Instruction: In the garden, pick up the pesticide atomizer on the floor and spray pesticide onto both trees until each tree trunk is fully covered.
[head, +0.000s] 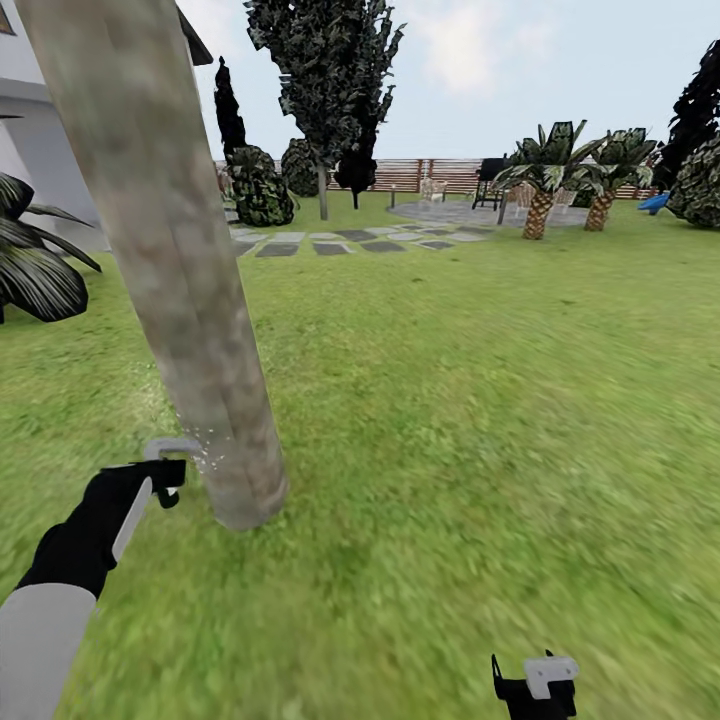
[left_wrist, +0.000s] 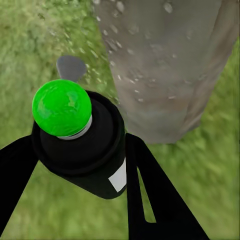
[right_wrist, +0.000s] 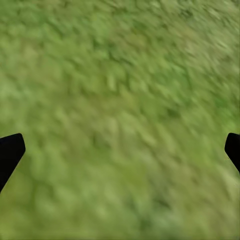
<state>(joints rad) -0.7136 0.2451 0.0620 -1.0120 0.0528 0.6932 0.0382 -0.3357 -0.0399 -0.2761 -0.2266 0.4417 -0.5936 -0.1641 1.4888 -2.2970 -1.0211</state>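
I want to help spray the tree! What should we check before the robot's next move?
1. Left gripper is shut on the pesticide atomizer: ok.
2. Atomizer is close beside the tree trunk: ok.
3. White pesticide specks land on the trunk's low part: ok.
4. Whole trunk covered: cannot tell; specks show only near the base.
5. Right gripper is open, hanging above bare grass: ok.
6. Second tree sprayed: cannot tell, it stands far off by the fence.
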